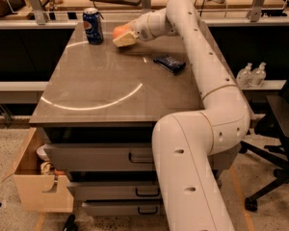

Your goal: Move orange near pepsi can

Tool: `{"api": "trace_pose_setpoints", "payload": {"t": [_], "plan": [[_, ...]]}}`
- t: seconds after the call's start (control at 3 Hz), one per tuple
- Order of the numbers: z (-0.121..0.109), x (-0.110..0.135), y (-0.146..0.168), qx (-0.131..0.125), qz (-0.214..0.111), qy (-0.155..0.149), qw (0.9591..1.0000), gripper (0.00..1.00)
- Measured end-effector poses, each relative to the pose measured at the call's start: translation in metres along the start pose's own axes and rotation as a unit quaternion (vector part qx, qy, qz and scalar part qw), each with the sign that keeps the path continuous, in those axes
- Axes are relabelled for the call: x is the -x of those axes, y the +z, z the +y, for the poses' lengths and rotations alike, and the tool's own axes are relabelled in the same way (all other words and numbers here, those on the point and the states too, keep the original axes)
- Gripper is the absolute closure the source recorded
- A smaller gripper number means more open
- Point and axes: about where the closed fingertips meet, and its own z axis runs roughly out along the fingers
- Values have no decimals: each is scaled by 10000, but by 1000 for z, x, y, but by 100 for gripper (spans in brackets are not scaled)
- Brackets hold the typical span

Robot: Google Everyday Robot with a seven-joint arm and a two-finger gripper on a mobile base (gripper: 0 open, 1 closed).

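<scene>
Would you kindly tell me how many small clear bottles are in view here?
2. One bottle and another stand side by side on the ledge right of the table. Others may be hidden behind the arm. The gripper holds the orange beside the can.

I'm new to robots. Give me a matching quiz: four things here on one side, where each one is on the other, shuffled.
1. pepsi can
2. orange
3. dark wrapper
4. cardboard box

A. lying flat on the table's right side
B. on the floor, left of the drawers
C. upright at the table's far left corner
D. held by the gripper, just right of the can

Pairs: 1-C, 2-D, 3-A, 4-B.
</scene>
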Motion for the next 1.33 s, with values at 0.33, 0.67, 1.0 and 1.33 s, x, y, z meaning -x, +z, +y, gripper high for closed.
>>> {"api": "trace_pose_setpoints", "payload": {"t": [0.33, 0.67, 1.0, 1.33], "plan": [[2, -1, 4, 27, 7, 3, 10000, 83], [4, -2, 8, 56, 14, 9, 10000, 59], [6, -3, 13, 83, 21, 15, 10000, 36], [8, -4, 16, 108, 28, 20, 9999, 13]]}}
